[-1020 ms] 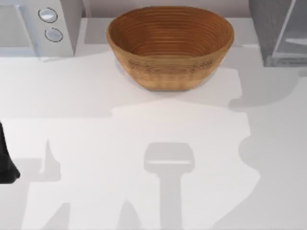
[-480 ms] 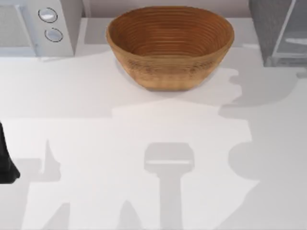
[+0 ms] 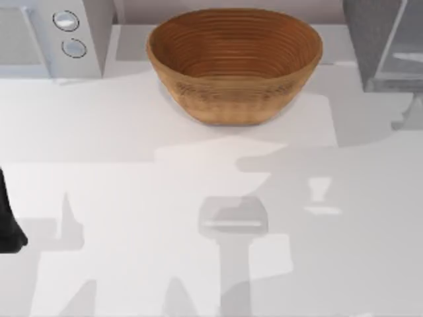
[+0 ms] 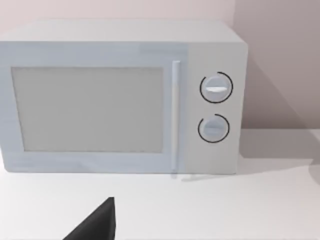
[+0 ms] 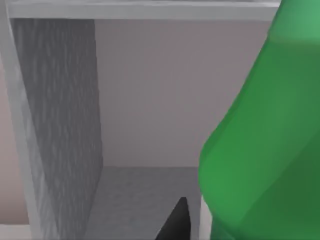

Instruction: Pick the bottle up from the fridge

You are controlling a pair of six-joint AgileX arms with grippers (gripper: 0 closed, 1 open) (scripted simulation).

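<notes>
The bright green bottle (image 5: 260,145) looms very close in the right wrist view, in front of the open fridge (image 5: 60,125) with its speckled grey wall and floor. A dark tip of my right gripper (image 5: 175,222) shows just beside the bottle's lower body; I cannot tell whether it touches. In the top view the fridge (image 3: 367,39) stands at the table's back right corner with its pale door panel (image 3: 403,56). My left arm (image 3: 8,224) is parked at the table's left edge, and a dark tip of my left gripper (image 4: 95,225) hangs over the white tabletop.
A large woven basket (image 3: 234,63) sits at the back middle of the table. A white microwave with two round knobs (image 3: 66,36) stands at the back left, facing the left wrist camera (image 4: 120,100). Arm shadows lie across the white tabletop.
The shadow on the table's right side has spread leftward, toward the middle of the table. The left arm, basket and microwave have not moved.
</notes>
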